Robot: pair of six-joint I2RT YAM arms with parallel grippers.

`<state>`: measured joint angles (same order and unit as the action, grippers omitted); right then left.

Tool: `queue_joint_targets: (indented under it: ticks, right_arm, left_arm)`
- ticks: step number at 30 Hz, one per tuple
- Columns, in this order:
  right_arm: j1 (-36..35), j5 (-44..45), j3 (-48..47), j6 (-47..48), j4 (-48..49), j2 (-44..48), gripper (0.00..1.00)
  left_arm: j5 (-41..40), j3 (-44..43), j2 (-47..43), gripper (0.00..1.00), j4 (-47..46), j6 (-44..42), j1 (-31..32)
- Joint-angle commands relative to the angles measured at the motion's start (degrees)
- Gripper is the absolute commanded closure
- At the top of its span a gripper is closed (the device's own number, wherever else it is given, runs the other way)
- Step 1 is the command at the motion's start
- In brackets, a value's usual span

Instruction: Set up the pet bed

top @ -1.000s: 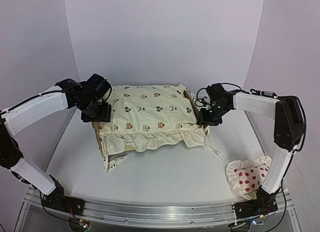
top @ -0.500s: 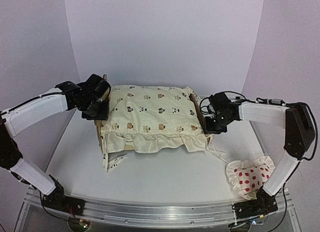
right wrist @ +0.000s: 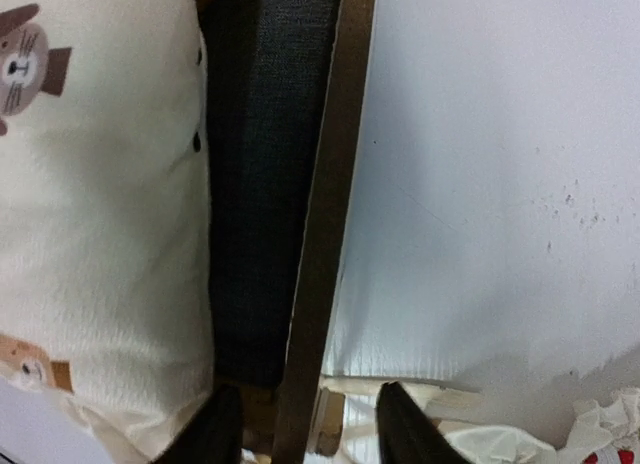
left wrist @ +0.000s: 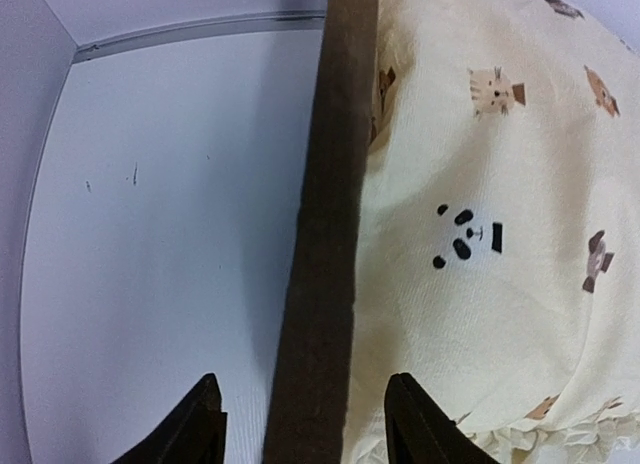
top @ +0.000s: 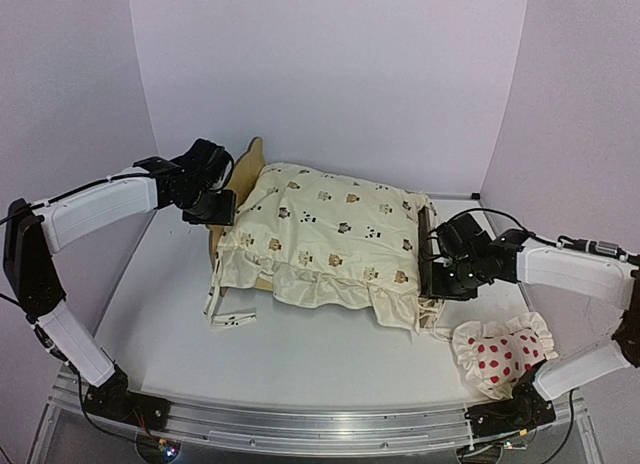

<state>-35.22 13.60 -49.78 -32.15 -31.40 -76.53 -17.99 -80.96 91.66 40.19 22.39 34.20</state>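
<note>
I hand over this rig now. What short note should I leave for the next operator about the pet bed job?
Left gripper: open, astride the headboard of the pet bed.
Right gripper: open, astride the foot rail.
Done: cream cover lies on the bed, which sits angled on the table.
Left: dotted pillow lies on the table, off the bed; probably place it and straighten the bed.

The pet bed (top: pixel 247 169), light plywood with a scalloped headboard and dark grey felt base, sits skewed. Its headboard-end edge runs between the left fingers (left wrist: pixel 208 424), its opposite rail between the right fingers (right wrist: pixel 400 424).
</note>
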Motion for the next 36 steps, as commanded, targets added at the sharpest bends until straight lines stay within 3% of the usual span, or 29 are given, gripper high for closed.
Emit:
queue_joint_targets:
  ticks: [1, 4, 6, 10, 15, 20, 27, 36]
  right_arm:
    - [-0.4, 2.7, -5.2, 6.1, -6.1, 4.6, 0.38]
    - [-0.4, 2.1, -11.3, 9.3, -8.6, 5.5, 0.25]
    - [-0.5, -0.2, -16.8, 9.4, -9.1, 4.9, 0.24]
    - [-5.5, -5.6, -29.6, 8.0, -9.0, -1.5, 0.26]
    - [-19.0, -5.4, -43.3, 10.0, -6.6, -15.3, 0.25]
    - [-26.8, -7.5, -51.7, 9.0, 0.6, -29.5, 0.25]
    - [-30.5, -9.7, -61.4, 4.7, 10.4, -46.7, 0.25]
    - [-31.3, -7.6, -65.2, 0.3, 23.2, -57.2, 0.29]
  left_arm:
    - [2.4, 1.2, -0.4, 0.35, -0.7, 0.3, -0.8]
    - [2.0, 2.2, -3.2, 0.19, 0.7, 1.0, -0.8]
    - [1.7, 3.0, -5.3, 0.1, 1.8, 2.1, -0.8]
    - [0.9, 5.2, -10.9, 0.01, 3.0, 4.9, -0.8]
    - [-0.7, 7.6, -18.2, 0.0, 6.0, 7.5, -0.8]
    - [-0.2, 8.1, -24.8, 0.0, 9.8, 8.1, -0.8]
    - [-0.9, 9.6, -31.8, 0.0, 14.1, 6.9, -0.8]
    - [0.8, 17.9, -41.0, 0.0, 11.3, 5.3, -0.8]
